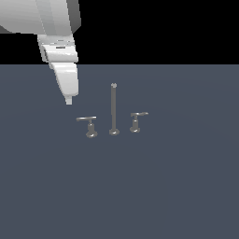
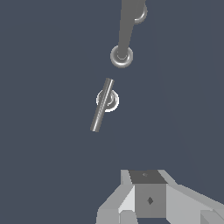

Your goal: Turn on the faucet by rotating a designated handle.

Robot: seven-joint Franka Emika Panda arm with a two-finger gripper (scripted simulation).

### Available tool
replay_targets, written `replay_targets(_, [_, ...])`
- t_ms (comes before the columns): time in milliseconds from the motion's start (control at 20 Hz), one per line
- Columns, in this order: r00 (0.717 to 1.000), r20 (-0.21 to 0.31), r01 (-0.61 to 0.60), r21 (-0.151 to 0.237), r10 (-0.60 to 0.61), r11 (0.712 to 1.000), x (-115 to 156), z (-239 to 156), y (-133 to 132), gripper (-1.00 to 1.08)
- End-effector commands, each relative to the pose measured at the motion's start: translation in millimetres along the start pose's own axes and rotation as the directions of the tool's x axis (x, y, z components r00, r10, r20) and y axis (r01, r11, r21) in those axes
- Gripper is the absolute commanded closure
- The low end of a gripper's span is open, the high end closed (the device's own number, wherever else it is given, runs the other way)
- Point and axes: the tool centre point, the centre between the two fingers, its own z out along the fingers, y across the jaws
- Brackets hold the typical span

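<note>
Gripper [image 1: 69,100] held above the floor, clear of the faucet [image 1: 113,109] | jaw state cannot be told | handle [image 1: 87,119] seen at the exterior view's left of the post, untouched

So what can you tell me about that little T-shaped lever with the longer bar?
The handle looks like grey metal: a long flat bar atop a short flared stem with a round foot. It stands upright on the dark surface, on the exterior view's left of the tall post. Nothing touches it; the gripper hangs above, apart from it.
</note>
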Motion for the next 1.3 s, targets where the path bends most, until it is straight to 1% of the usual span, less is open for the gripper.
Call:
replay_targets(0, [0.999, -0.003, -0.046, -0.001, 0.046, 0.999, 6, 14, -12, 1.08])
replay_targets(350, [0.985, -0.009, -0.171, -0.004, 0.171, 0.985, 25, 52, -44, 1.08])
replay_targets(650, [0.967, -0.011, -0.254, -0.005, 0.254, 0.967, 41, 77, -64, 1.08])
replay_targets(950, [0.953, -0.011, -0.303, -0.005, 0.303, 0.953, 51, 91, -75, 1.08])
replay_targets(1250, [0.949, -0.009, -0.315, -0.005, 0.315, 0.949, 54, 94, -79, 1.08])
